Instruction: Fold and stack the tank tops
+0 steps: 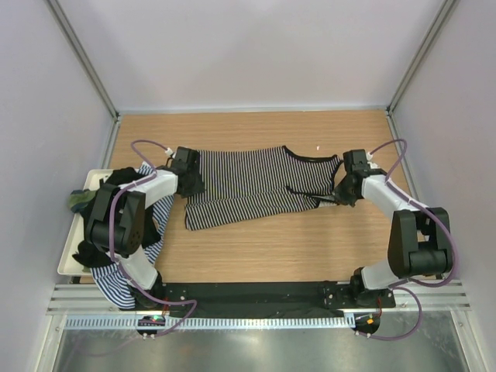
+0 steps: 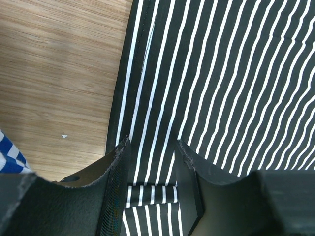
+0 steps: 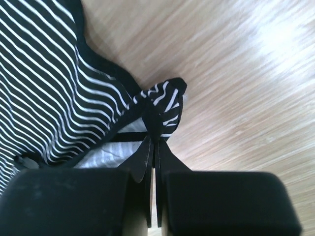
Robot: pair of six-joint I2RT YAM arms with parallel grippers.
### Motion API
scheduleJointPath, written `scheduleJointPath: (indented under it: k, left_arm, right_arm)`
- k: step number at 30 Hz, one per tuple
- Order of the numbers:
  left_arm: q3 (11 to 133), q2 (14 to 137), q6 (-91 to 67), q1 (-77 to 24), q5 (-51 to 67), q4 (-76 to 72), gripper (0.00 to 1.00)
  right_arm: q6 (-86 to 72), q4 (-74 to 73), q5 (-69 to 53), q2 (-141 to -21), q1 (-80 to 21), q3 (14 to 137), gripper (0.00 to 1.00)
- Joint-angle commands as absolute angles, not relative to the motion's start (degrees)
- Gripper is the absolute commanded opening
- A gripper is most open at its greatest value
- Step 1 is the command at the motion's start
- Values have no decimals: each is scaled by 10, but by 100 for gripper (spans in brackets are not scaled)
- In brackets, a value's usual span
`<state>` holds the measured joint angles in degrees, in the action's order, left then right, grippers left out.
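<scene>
The black-and-white striped tank top point(image 1: 248, 186) lies flat across the middle of the wooden table, hem to the left and neck to the right. My left gripper point(image 1: 188, 186) sits at its left hem. In the left wrist view the left gripper point(image 2: 151, 145) is open, its fingers straddling a small fold of the striped cloth point(image 2: 236, 73). My right gripper point(image 1: 339, 195) is at the shoulder end. In the right wrist view it point(image 3: 157, 135) is shut on a bunched strap point(image 3: 167, 98) of the striped top point(image 3: 44, 83).
A white tray point(image 1: 71, 260) stands at the left edge. It holds a pile with a black top point(image 1: 120, 178), a green one point(image 1: 77, 201) and a blue-and-white striped one point(image 1: 116, 285) that hangs over its front. Blue-and-white cloth point(image 2: 7, 160) shows beside my left fingers.
</scene>
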<state>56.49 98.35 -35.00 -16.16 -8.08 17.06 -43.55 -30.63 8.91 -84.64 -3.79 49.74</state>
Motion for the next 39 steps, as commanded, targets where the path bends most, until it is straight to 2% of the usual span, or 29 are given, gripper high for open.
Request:
scheduleJointPath:
  k: [1, 5, 9, 11, 14, 21, 24, 25, 28, 30, 31, 33, 34, 35, 39]
  left_arm:
    - [584, 984, -334, -163, -100, 178, 43]
    - [594, 998, -330, -163, -103, 186, 43]
    - [602, 1012, -329, -163, -98, 192, 42]
    - [603, 1013, -328, -163, -100, 192, 42]
    - [601, 1011, -328, -163, -104, 192, 42]
    - [595, 998, -328, -163, -97, 185, 42]
    - [589, 989, -328, -163, -96, 178, 42]
    - [588, 985, -328, -164, -96, 177, 42]
    - [585, 983, -327, -163, -98, 176, 42]
    - [585, 983, -327, -163, -98, 175, 41]
    - [585, 982, -327, -163, -98, 175, 41]
    - [584, 979, -327, -163, -100, 176, 41]
    - [584, 979, -326, -163, -101, 176, 41]
    - [584, 977, -326, -163, -102, 176, 41]
    - [582, 975, -327, -164, -103, 175, 41]
  right_arm:
    - [-437, -301, 104, -850, -13, 535, 3]
    - [-439, -297, 85, -872, 25, 555, 5]
    - [-439, -287, 57, -924, 43, 577, 14]
    - [-447, -267, 49, -939, 53, 577, 16]
    - [-460, -247, 50, -958, 54, 579, 27]
    - [-445, -231, 45, -935, 54, 580, 27]
    - [-439, -245, 61, -913, 54, 584, 21]
    - [-444, -250, 75, -904, 54, 586, 16]
    - [-450, -272, 86, -899, 54, 601, 16]
    - [-454, -290, 91, -901, 53, 616, 21]
    - [-464, -297, 96, -902, 53, 620, 29]
    - [-470, -305, 106, -903, 50, 628, 34]
    - [-477, -306, 112, -902, 49, 631, 45]
    - [-482, -303, 115, -903, 48, 634, 49]
    - [-494, -280, 120, -909, 47, 641, 54]
